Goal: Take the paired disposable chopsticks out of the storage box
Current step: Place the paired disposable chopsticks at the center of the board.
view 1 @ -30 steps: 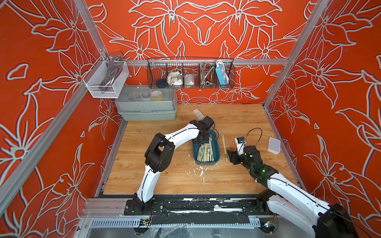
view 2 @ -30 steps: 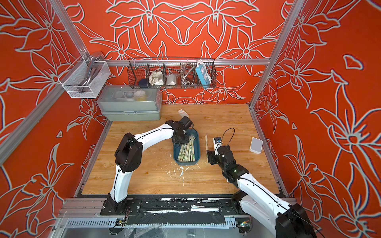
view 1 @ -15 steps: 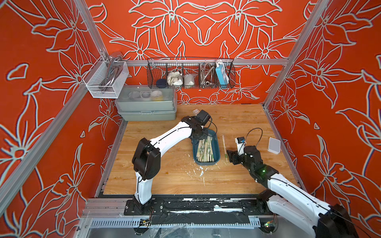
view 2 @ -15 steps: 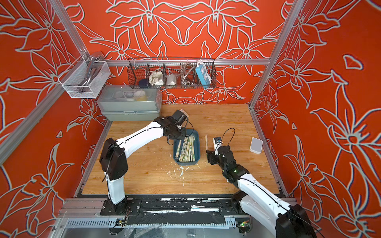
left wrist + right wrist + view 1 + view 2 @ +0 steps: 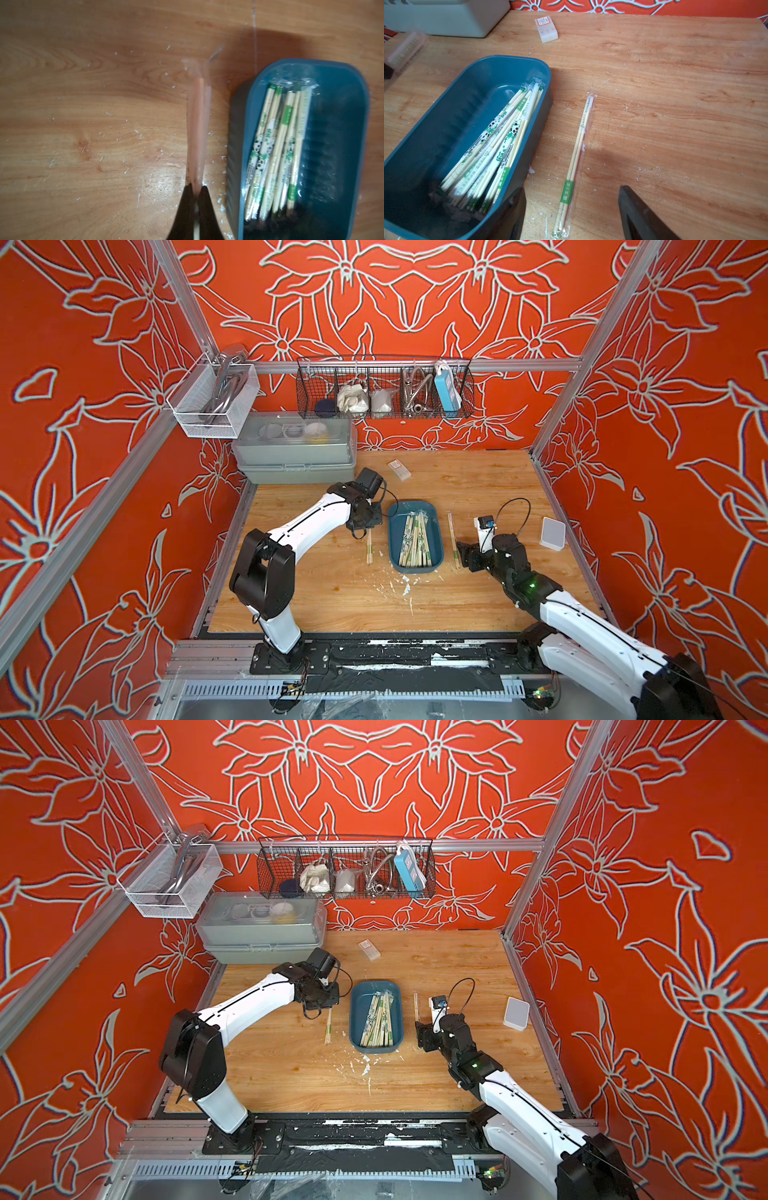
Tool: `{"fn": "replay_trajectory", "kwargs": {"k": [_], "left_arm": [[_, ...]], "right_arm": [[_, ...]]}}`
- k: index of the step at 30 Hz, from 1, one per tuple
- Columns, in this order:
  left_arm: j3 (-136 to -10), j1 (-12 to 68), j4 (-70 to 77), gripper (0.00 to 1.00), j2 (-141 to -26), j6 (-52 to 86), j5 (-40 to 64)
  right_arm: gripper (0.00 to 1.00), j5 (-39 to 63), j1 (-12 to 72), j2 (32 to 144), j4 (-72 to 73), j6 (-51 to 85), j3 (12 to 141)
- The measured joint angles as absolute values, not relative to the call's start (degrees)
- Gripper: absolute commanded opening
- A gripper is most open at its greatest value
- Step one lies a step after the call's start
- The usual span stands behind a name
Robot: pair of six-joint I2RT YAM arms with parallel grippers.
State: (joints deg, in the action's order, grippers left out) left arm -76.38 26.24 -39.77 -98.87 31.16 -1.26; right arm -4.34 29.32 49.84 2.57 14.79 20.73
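Wooden counter carries teal storage box of chopsticks; left claw clamped on sleeved pair beside box; right claw spread wide by second pair.

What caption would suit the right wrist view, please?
Open right gripper near a sleeved chopstick pair beside the storage box.

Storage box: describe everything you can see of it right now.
The storage box is a shallow dark teal plastic tray, rectangular, with rounded corners, a ribbed inner wall and no lid. It sits flat on the wooden table, long axis running away from the robot. Sleeved chopstick pairs lie piled lengthwise inside, leaving part of the floor bare.
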Motion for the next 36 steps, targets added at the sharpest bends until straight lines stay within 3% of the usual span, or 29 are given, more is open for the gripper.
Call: {"fn": "replay_trajectory", "kwargs": {"k": [14, 24, 36], "left_arm": [[-77.4, 26.1, -33.5, 0.08, -110.8, 32.4, -0.2], [-77.7, 26.1, -32.3, 0.22, -112.1, 32.9, -0.3], [-77.7, 26.1, -32.2, 0.23, -112.2, 33.0, -0.3]], "right_arm": [[0.75, -4.3, 29.3, 50.2, 2.6, 14.8, 20.7], [0.75, -4.3, 29.3, 50.3, 2.6, 14.8, 20.7], [0.75, -4.1, 29.3, 51.0, 2.6, 14.8, 20.7]]}}
